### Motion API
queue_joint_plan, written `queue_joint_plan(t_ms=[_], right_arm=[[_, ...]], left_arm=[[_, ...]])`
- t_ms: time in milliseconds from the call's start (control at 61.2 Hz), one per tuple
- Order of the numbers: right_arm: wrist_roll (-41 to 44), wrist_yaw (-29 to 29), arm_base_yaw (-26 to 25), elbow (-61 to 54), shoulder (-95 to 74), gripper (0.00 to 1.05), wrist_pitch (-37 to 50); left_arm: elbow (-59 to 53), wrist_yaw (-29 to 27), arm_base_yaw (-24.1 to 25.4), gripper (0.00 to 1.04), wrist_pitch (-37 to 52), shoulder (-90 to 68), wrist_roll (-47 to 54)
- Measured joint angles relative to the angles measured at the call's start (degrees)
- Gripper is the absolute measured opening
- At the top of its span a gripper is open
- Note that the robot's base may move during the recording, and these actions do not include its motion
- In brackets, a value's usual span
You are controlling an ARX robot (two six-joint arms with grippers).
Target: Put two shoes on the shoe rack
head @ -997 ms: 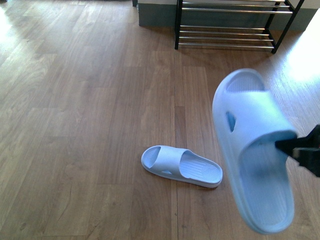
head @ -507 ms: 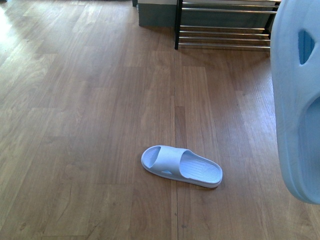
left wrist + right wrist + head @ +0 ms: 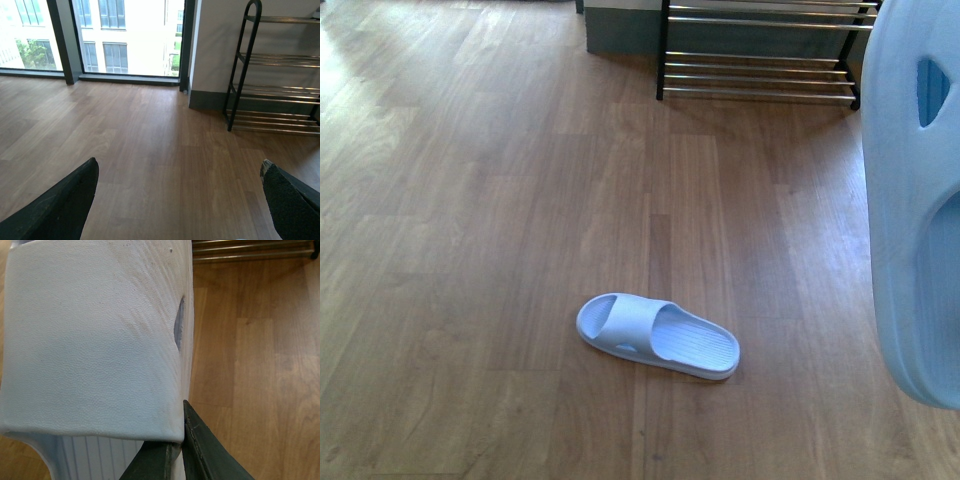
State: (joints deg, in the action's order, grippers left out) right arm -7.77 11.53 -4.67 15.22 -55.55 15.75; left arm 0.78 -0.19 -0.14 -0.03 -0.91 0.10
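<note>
1. Right claw [image 3: 176,440] pinches one edge of a pale blue sandal [image 3: 95,340]; such a thin hold may slip.
2. Shoe rack [image 3: 760,75] stands well ahead of the claw; the dangling sandal could catch on it.

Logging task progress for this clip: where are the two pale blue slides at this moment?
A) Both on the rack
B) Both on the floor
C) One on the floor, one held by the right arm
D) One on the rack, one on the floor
C: the floor slide lies on the wood short of the shoe rack, while the right gripper has its jaws shut on the held slide.
</note>
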Motion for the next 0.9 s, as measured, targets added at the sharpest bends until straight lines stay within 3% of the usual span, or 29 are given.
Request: queue_joint_plan(t_ms=[899], right_arm=[[-0.11,-0.35,-0.26,-0.09,-0.11,0.01,0.00]], left_arm=[[0.02,0.22,0.04,0.95,-0.02,0.00,0.00]])
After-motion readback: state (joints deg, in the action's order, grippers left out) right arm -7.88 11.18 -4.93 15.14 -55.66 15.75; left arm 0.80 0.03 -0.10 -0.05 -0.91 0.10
